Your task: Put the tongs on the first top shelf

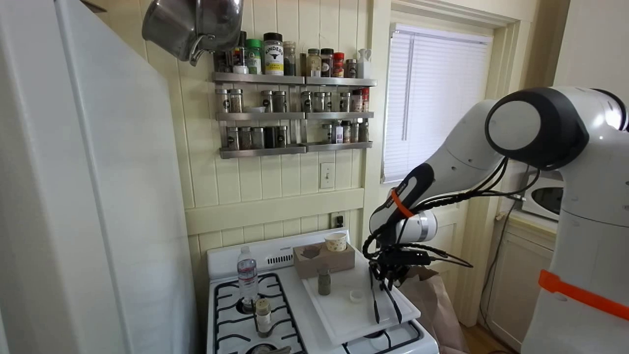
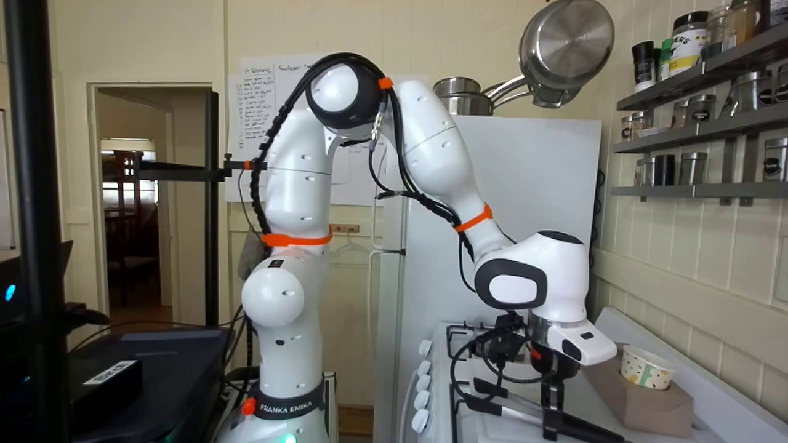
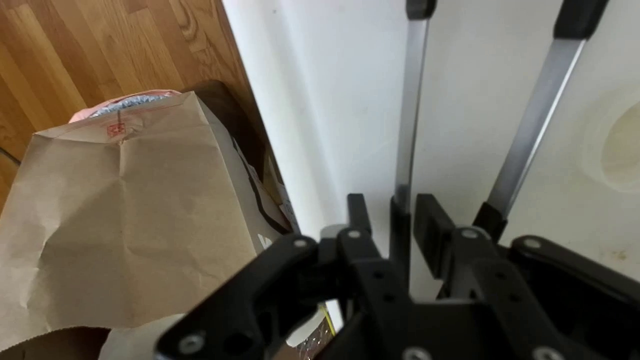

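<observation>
The tongs have two slim metal arms with black ends. They lie spread on a white board on the stove; they show in the wrist view [image 3: 411,110] and in both exterior views [image 1: 391,297] [image 2: 523,406]. My gripper [image 3: 392,212] points down over them, also in both exterior views [image 1: 385,284] [image 2: 551,418]. Its fingers stand on either side of one tong arm's black part, with gaps visible on both sides. The other arm lies outside the fingers. The top shelf [image 1: 260,78] is the uppermost metal ledge on the wall, lined with spice jars; it also shows in an exterior view [image 2: 671,85].
The white board [image 1: 339,314] also holds a small jar [image 1: 324,281] and a white lid [image 1: 356,296]. A brown box [image 1: 307,265] with a paper cup [image 1: 336,242] stands behind. A bottle [image 1: 247,278] and shaker [image 1: 263,319] stand left. Pots [image 1: 172,29] hang beside the shelf.
</observation>
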Tool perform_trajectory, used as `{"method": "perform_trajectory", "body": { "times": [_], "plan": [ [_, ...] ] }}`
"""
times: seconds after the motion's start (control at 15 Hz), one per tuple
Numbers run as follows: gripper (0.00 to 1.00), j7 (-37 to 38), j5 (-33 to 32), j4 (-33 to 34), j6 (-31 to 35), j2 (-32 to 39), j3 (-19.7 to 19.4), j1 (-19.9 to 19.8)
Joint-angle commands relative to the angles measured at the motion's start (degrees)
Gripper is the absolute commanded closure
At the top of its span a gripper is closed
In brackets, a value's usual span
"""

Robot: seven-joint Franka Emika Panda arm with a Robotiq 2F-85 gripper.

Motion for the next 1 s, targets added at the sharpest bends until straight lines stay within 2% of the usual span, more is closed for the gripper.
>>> {"method": "perform_trajectory", "body": {
  "times": [0.0, 0.2, 0.33, 0.53, 0.73, 0.93],
  "plan": [
    [1.0, -1.5, 0.96, 0.46, 1.23, 1.04, 0.02, 0.16],
    [0.98, -1.08, 0.03, 0.58, 1.19, 0.9, -0.04, 0.23],
    [0.98, 0.26, -4.06, -0.45, -0.39, -1.96, -0.13, 0.67],
    [0.98, 6.54, -18.66, -3.47, -0.78, -9.27, -0.15, 1.43],
    [0.98, 11.91, -32.35, -5.18, -3.23, -18.25, 2.59, -0.14],
    [0.98, 13.49, -39.28, -6.5, -3.16, -27.21, 7.08, -2.44]
  ]
}}
